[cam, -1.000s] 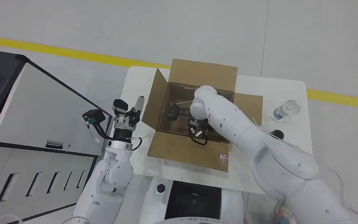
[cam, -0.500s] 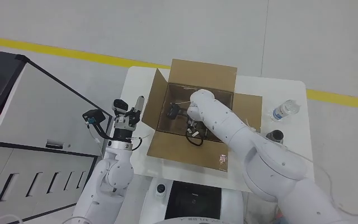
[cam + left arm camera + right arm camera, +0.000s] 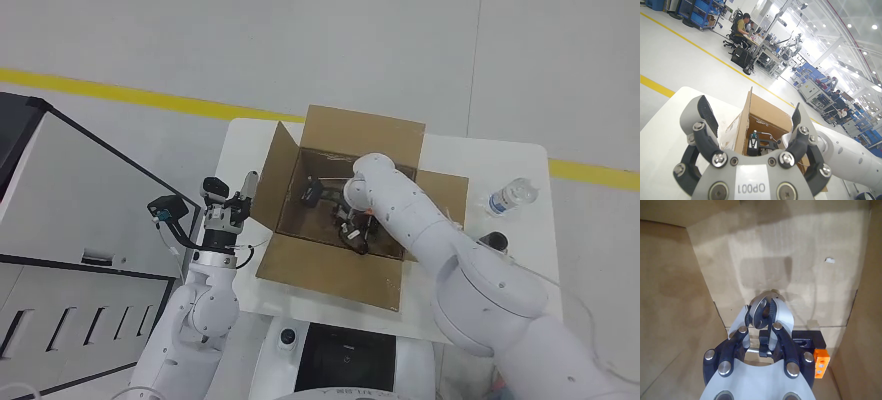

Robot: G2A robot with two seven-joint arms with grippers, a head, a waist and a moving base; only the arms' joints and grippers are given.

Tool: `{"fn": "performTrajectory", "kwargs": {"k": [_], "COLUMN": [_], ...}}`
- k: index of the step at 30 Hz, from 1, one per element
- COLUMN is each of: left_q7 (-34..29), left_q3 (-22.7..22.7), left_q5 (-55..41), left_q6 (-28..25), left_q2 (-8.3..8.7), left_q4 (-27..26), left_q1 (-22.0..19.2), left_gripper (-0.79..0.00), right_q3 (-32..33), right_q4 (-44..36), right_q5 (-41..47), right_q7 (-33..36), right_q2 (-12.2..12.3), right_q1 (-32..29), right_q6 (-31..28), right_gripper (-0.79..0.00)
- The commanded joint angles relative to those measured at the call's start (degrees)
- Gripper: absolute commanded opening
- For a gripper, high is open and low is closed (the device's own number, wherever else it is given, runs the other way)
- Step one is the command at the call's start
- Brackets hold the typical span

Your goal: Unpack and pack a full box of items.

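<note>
- Box (image 3: 352, 128): cardboard, flaps open, standing on the white table (image 3: 245, 160).
- Right gripper (image 3: 761, 309): we see it down inside the box, fingers clamped on a round metal disc (image 3: 757, 318) with a centre hole. The disc is held on edge; we cannot tell whether it touches the box floor.
- Black block (image 3: 808, 339): on the box floor near that gripper, with an orange piece (image 3: 821, 363) at its end, close to a side wall.
- Left gripper (image 3: 750, 106): fingers spread wide, holding nothing. We place it over the table, just beside the box's outer flap.
- Plastic bottle (image 3: 508, 196): lying on the table across the box from the left gripper, apart from the box.
</note>
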Motion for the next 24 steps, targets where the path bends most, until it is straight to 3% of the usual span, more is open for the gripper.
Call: {"fn": "performTrajectory", "kwargs": {"k": [1,13,24], "left_q7": [0.0,0.0,0.0], "left_q3": [0.0,0.0,0.0], "left_q5": [0.0,0.0,0.0], "left_q6": [0.0,0.0,0.0], "left_q2": [0.0,0.0,0.0], "left_q4": [0.0,0.0,0.0], "left_q1": [0.0,0.0,0.0], "left_gripper": [0.0,0.0,0.0], "right_q3": [0.4,1.45,2.97], "right_q4": [1.05,2.12,3.49], "right_q5": [0.33,-0.21,0.13], "right_q7": [-0.96,-6.23,-12.52], "right_q2": [0.2,1.17,3.51], "right_q1": [0.58,1.44,2.22], "right_q6": [-1.4,-5.58,-15.04], "right_gripper": [-0.785,-0.785,-0.785]}}
